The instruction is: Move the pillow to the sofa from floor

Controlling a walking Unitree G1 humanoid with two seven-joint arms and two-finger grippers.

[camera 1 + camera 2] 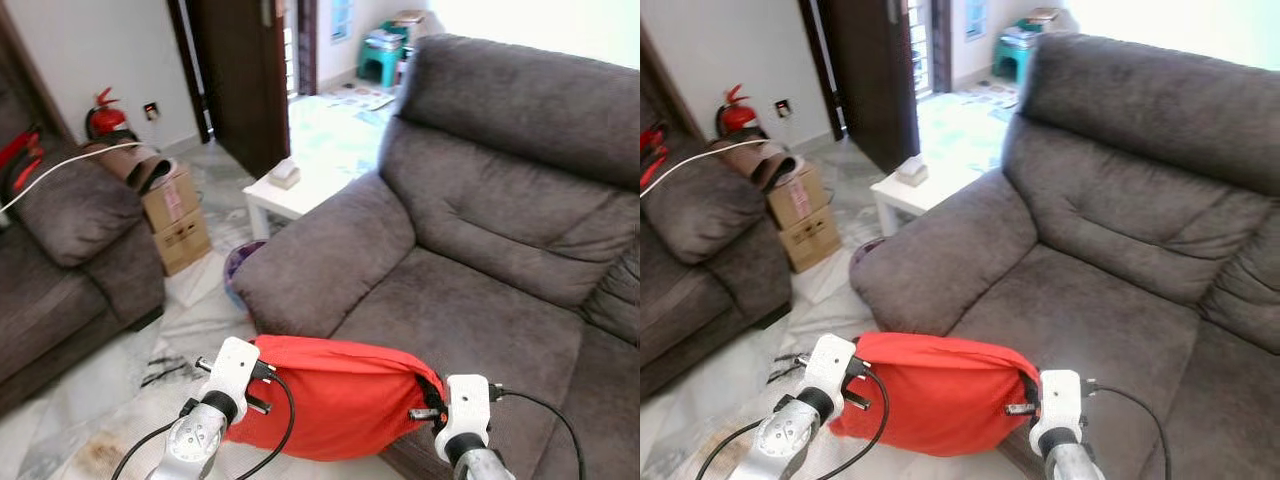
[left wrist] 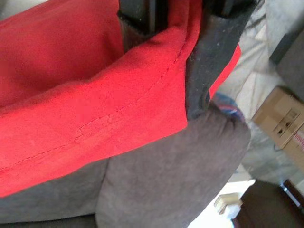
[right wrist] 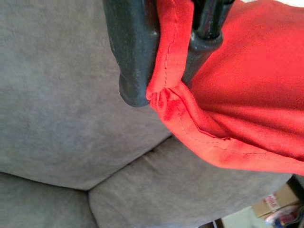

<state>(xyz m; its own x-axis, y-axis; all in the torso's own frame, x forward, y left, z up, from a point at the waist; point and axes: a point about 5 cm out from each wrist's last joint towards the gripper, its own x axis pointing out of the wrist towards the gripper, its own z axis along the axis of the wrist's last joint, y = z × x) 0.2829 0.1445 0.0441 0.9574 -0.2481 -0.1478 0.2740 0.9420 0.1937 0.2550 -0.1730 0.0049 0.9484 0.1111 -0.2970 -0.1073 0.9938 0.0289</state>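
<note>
Carry step: soft red fabric pillow hangs at the grey suede sofa front edge, left hand & right hand each pinching a seam. Next, probably: lift fwd over the seat, then let go.

Red pillow hangs at the grey sofa's front edge.

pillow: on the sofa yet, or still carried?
Carried. Red pillow hangs between left hand and right hand, each pinching an edge, at the sofa seat's front.
</note>
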